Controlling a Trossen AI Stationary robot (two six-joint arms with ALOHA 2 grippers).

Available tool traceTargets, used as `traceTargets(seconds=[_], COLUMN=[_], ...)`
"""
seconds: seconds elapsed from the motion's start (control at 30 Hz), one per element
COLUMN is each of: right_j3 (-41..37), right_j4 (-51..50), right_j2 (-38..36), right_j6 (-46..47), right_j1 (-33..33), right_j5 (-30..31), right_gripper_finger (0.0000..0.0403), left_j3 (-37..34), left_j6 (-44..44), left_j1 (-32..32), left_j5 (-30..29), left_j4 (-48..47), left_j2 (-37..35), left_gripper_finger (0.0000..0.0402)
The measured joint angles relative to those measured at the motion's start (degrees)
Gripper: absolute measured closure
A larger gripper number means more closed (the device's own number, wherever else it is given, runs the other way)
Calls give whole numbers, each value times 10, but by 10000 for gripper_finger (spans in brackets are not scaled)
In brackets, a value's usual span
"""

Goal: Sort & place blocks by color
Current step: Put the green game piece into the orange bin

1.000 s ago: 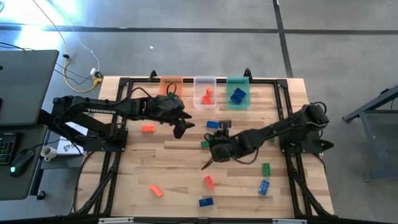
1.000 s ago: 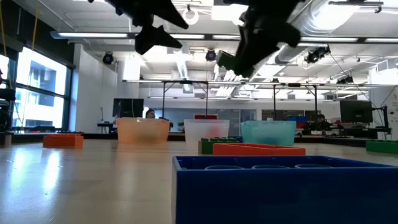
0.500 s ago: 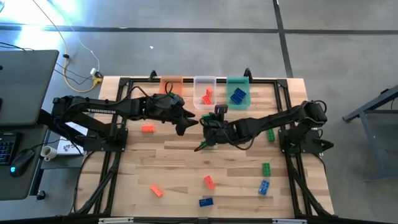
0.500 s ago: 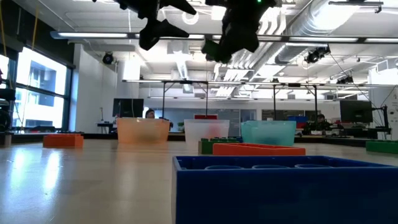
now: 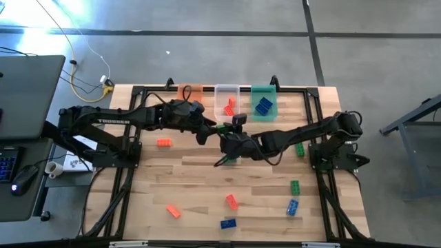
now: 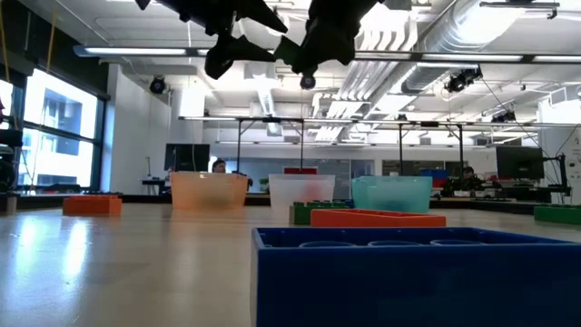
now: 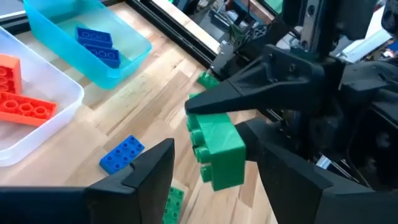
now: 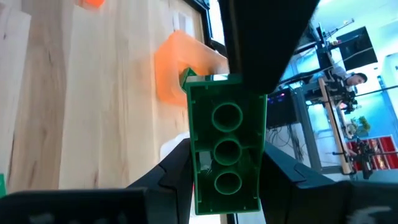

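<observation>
My right gripper point(image 5: 224, 133) is shut on a green block point(image 5: 222, 127) above the table's middle, in front of the bins. My left gripper point(image 5: 208, 131) is open and meets it from the left. In the left wrist view its fingers point(image 7: 155, 168) stand on either side of the green block point(image 7: 217, 149). Loose blocks lie flat on the table: orange ones point(image 5: 164, 142) point(image 5: 173, 211) point(image 5: 231, 201), blue ones point(image 5: 227, 223) point(image 5: 292, 207) and green ones point(image 5: 295, 186) point(image 5: 300, 148). My right gripper pinches the green block by its two long sides point(image 8: 198, 155) between both fingers, coming level from the table's right. The block is lifted clear, its hollow underside toward the right wrist camera. My left gripper's fingers flank the block's free end point(image 7: 214, 177); I cannot tell whether they touch it.
Three tubs stand in a row at the far edge: orange point(image 5: 191, 91), clear point(image 5: 227, 91) with red-orange blocks inside, green point(image 5: 263, 91) with blue blocks inside. A blue block point(image 7: 121, 154) and a green one point(image 7: 171, 202) lie under the grippers. A black frame borders the table.
My right gripper has carried the green block up and toward the table's far-left, from near the table's middle to my left gripper. My left gripper has shifted slightly toward the far edge and stayed open.
</observation>
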Motion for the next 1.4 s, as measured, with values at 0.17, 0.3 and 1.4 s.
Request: traceTargets(seconds=[0.17, 0.3, 1.4], right_j3=[0, 0, 0], right_j4=[21, 51, 73], right_j2=[0, 0, 0], right_j6=[1, -7, -43], right_j1=[-7, -6, -22], right_j5=[5, 0, -12], right_gripper_finger=[291, 291, 267], left_j3=[0, 0, 0], left_j6=[5, 15, 95], left_j1=[7, 11, 15], left_j5=[-2, -2, -22], left_j4=[-1, 2, 15], left_j2=[0, 4, 10], left_gripper_finger=[190, 190, 321])
